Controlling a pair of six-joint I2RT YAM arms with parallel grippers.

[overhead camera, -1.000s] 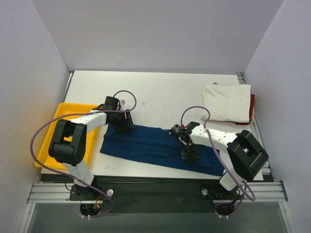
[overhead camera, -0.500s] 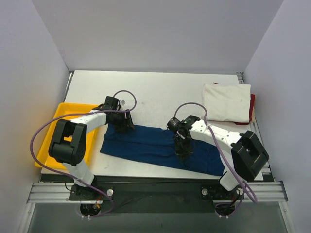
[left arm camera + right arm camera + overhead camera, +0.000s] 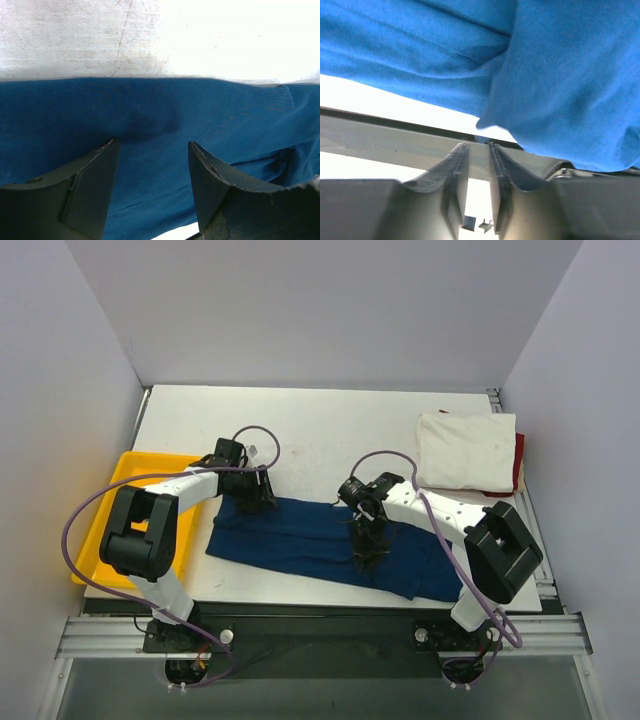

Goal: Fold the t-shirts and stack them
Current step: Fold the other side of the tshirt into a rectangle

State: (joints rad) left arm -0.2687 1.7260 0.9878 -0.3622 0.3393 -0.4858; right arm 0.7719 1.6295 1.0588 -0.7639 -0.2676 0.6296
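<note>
The navy blue t-shirt (image 3: 300, 540) lies as a long folded band across the near part of the table. My left gripper (image 3: 252, 502) is open and low over its far left corner. In the left wrist view the gripper (image 3: 152, 150) has blue cloth (image 3: 150, 115) under and between the jaws. My right gripper (image 3: 368, 552) is over the shirt's middle near its front edge. In the right wrist view this gripper (image 3: 476, 146) has its jaws almost together, with no cloth between them. A corner of a blue fold (image 3: 555, 75) ends just past the tips. The cream-white t-shirt (image 3: 465, 448) lies folded at the far right on the red one (image 3: 519, 462).
A yellow tray (image 3: 125, 475) sits at the table's left edge beside the left arm. The metal front rail (image 3: 380, 140) runs just beyond the shirt's near edge. Grey walls close in the table on three sides.
My right gripper has moved left along the navy shirt's front part, and a folded corner of the cloth now reaches the front edge. The left gripper and the folded stack have not moved.
</note>
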